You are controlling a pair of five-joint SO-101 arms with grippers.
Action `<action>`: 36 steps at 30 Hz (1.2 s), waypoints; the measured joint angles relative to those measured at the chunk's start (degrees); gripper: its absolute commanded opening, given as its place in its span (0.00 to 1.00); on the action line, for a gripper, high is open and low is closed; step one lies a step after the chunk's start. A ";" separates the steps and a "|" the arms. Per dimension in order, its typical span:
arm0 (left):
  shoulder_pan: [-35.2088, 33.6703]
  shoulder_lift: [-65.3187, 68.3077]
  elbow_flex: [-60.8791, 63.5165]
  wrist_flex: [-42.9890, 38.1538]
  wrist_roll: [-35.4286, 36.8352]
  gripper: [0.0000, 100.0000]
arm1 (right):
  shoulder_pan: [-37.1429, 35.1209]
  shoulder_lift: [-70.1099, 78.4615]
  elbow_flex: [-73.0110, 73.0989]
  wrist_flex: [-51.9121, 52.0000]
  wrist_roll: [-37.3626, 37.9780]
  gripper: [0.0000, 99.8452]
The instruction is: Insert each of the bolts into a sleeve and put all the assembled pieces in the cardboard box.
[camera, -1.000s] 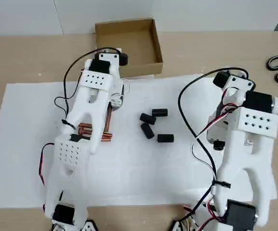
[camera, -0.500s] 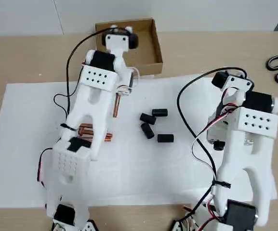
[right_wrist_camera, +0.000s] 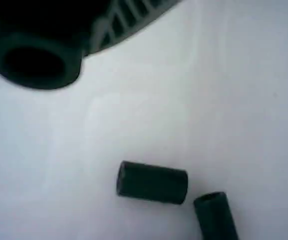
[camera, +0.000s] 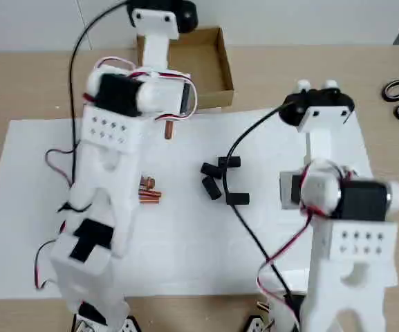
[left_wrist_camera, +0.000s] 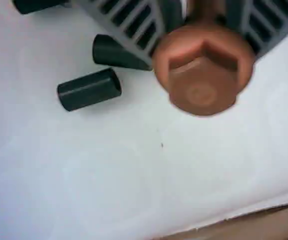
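1. The left gripper (left_wrist_camera: pixel 203 17) is closed on a copper bolt (left_wrist_camera: pixel 203 75). Its jaws press the shank just behind the hex head, which faces the wrist camera. From above, the bolt hangs over the white sheet (camera: pixel 33 207), not touching it. I judge that this grip near the head leaves the other end free to enter a sleeve.
2. The right gripper (right_wrist_camera: pixel 59 25) is closed on a black sleeve (right_wrist_camera: pixel 34 62), held by its side wall. The open bore faces the wrist camera, and this grip likely keeps the hole clear for a bolt.
3. Four loose sleeves (camera: pixel 237 199) lie on their sides on the sheet, below and between the two grippers. They are close together, and either arm could probably reach them there.
4. The spare bolts (camera: pixel 149 191) lie in a small bunch on the sheet, back from the left gripper toward its arm's base.
5. The cardboard box (camera: pixel 225 66) sits just beyond the left gripper, open at the top, where a finished piece could be dropped in.
6. No bolt is in a sleeve yet, so the task looks to be at an early stage. The next move probably brings the held bolt and sleeve together in the air. The bolt tip and the bore must line up closely, or the bolt could push the sleeve askew.
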 measured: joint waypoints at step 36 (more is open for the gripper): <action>0.88 -92.92 107.25 -53.63 14.59 0.01 | -33.14 -54.77 55.21 -35.25 -7.30 0.00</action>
